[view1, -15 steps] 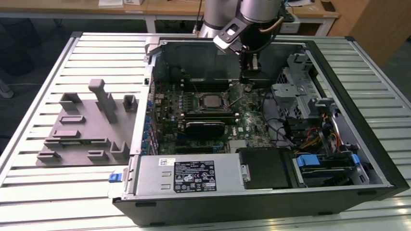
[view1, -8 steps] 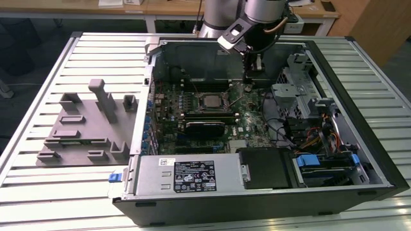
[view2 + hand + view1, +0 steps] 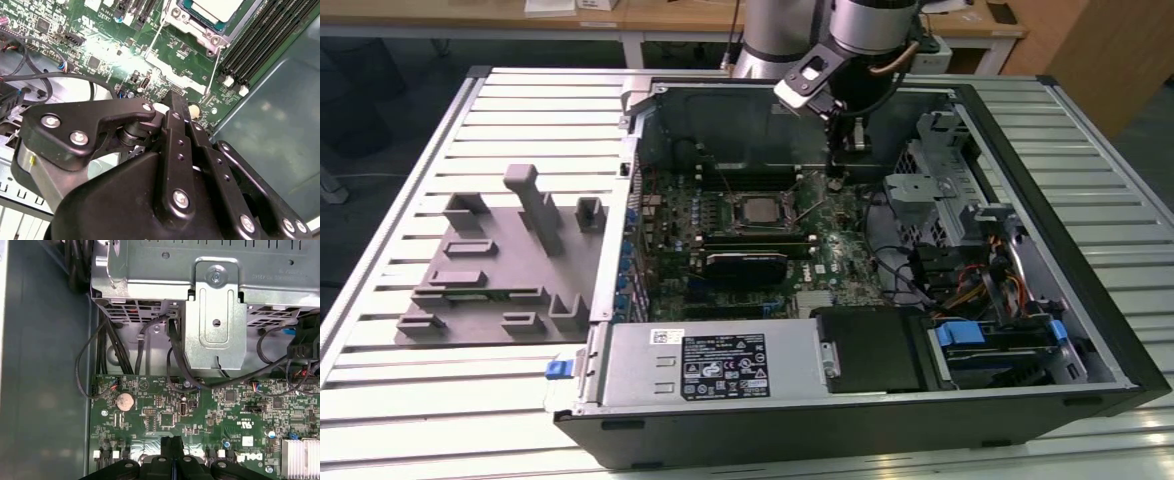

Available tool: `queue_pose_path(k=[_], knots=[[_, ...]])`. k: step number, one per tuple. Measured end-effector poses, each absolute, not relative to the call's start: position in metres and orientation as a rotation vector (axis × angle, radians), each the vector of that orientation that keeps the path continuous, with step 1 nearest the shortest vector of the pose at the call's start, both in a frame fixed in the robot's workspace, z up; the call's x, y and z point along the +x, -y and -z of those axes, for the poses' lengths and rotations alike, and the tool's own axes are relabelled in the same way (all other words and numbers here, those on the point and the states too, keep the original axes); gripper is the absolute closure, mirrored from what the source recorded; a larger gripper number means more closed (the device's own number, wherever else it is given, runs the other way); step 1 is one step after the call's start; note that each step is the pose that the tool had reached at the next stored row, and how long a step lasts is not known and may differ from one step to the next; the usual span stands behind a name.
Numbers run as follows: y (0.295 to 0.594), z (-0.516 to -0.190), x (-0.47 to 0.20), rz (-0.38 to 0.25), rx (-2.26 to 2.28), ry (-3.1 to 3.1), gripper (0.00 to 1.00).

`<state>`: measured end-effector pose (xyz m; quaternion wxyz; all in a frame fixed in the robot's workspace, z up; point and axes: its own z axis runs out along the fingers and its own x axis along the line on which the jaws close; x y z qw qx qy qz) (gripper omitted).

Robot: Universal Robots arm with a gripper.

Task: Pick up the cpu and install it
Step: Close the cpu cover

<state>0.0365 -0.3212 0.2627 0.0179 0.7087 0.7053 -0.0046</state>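
Closed empty end effector (image 3: 179,102) over motherboard (image 3: 125,45), cpu (image 3: 215,6) in socket (image 3: 176,21) in second wrist view, coin battery (image 3: 125,400) in first wrist view

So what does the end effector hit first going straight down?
The end effector would likely meet bare motherboard, to the exterior view's right of the cpu; depth unclear.

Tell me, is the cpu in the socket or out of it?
In: the cpu lies flat inside the socket frame, and the gripper hangs beside it, shut on nothing.
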Motion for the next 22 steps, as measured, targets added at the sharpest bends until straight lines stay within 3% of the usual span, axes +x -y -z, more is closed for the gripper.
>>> queue_pose_path(k=[22], knots=[[0.321,-0.242,0.040,0.012,2.201,-2.190,0.89]])
